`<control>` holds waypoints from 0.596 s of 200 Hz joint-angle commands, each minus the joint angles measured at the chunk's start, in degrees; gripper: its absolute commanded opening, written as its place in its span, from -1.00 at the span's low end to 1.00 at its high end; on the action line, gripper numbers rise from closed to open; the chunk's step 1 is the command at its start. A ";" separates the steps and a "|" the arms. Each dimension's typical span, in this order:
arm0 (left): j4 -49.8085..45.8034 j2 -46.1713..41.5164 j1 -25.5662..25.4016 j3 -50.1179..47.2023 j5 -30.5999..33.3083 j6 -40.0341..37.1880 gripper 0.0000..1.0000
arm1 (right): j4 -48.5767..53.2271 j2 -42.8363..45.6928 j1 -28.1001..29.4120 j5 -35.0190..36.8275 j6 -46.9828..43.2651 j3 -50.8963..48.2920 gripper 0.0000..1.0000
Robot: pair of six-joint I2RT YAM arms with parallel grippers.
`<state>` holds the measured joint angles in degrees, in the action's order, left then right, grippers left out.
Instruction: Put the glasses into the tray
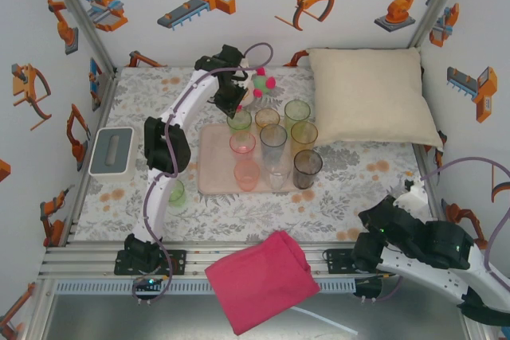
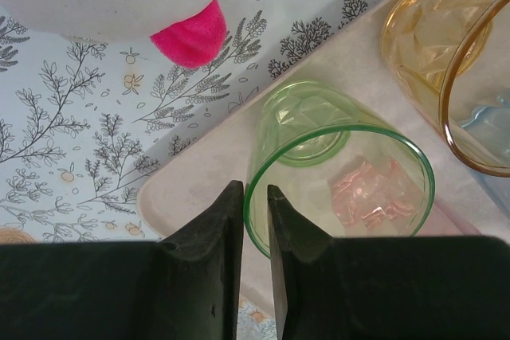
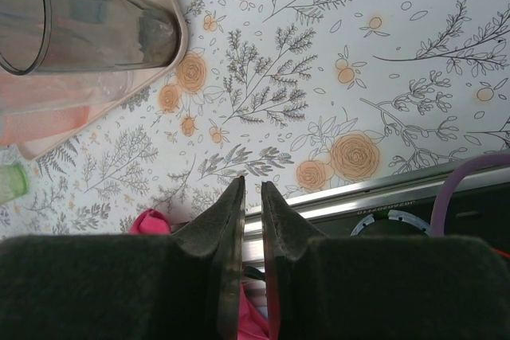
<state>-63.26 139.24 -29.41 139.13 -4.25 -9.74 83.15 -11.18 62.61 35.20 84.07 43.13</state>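
The pale pink tray (image 1: 213, 161) lies mid-table with several tinted glasses standing on it. A green glass (image 1: 239, 121) stands at its back left corner. My left gripper (image 1: 233, 105) hangs over that glass. In the left wrist view the left gripper (image 2: 255, 189) straddles the near rim of the green glass (image 2: 307, 113), jaws slightly parted with a sliver of light beside the wall. An amber glass (image 2: 430, 29) stands next to it. Another green glass (image 1: 176, 191) stands off the tray by the left arm. My right gripper (image 3: 252, 185) hovers over the table's near edge, narrowly open and empty.
A cream pillow (image 1: 370, 97) fills the back right. A white and pink plush toy (image 1: 259, 81) sits just behind the tray. A grey box (image 1: 111, 151) stands at the left edge. A pink cloth (image 1: 263, 280) lies over the front rail. The smoky glass (image 3: 88, 13) marks the tray's near right corner.
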 commanded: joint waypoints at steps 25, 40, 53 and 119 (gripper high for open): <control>-1.08 1.30 -0.56 3.15 -2.03 1.46 -0.47 | 0.59 0.12 0.22 2.02 1.27 -0.08 -0.62; -0.82 1.32 -0.54 3.49 -1.81 1.64 -0.45 | 0.66 0.02 0.19 2.15 1.24 0.08 -0.62; -0.80 1.37 -0.54 3.85 -1.47 1.72 -0.45 | 0.67 0.02 0.19 2.15 1.19 0.11 -0.62; -1.15 -1.19 0.15 1.75 0.77 0.56 -0.24 | 0.84 0.11 0.19 2.42 1.18 0.00 -0.61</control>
<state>-63.22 139.55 -29.61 141.34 -4.08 -9.15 83.15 -11.18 62.61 35.35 84.07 43.13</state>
